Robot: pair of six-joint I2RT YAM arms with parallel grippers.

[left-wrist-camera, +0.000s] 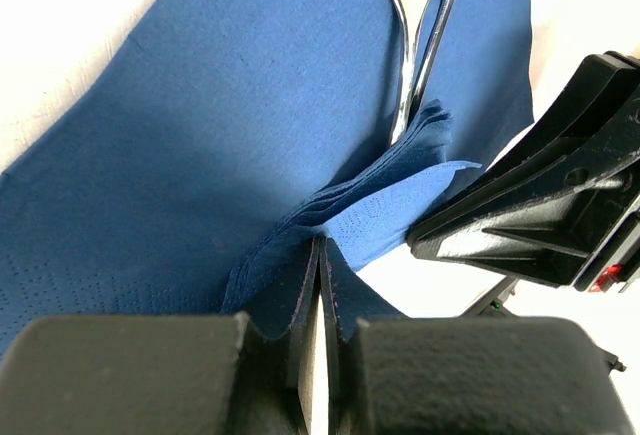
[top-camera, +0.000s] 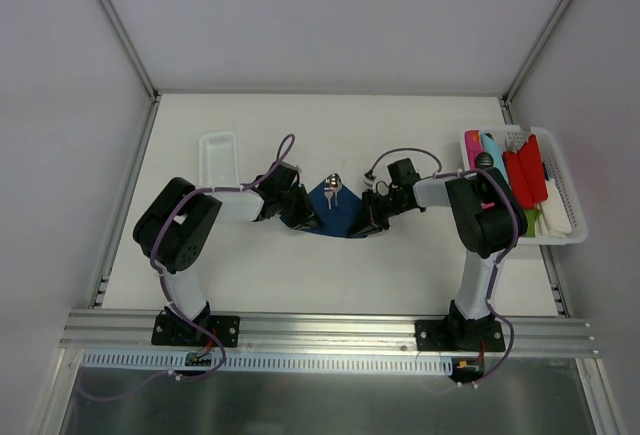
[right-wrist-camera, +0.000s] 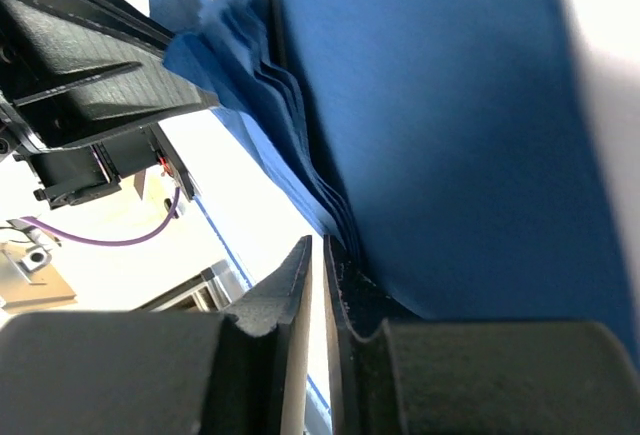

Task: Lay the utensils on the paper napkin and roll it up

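Paper napkin [left-wrist-camera: 200, 135]: thin, navy, layered folds.

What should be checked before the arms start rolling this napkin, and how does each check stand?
1. The left claw is shut on an edge of the paper napkin: ok.
2. The right claw is shut on the napkin's edge: ok.
3. The utensils lie on the napkin between the claws: ok.
4. Every ply is caught in both grips: cannot tell; the plies fan apart near the claws.
5. The napkin is wrapped over the utensils: not ok; the handles are bare.
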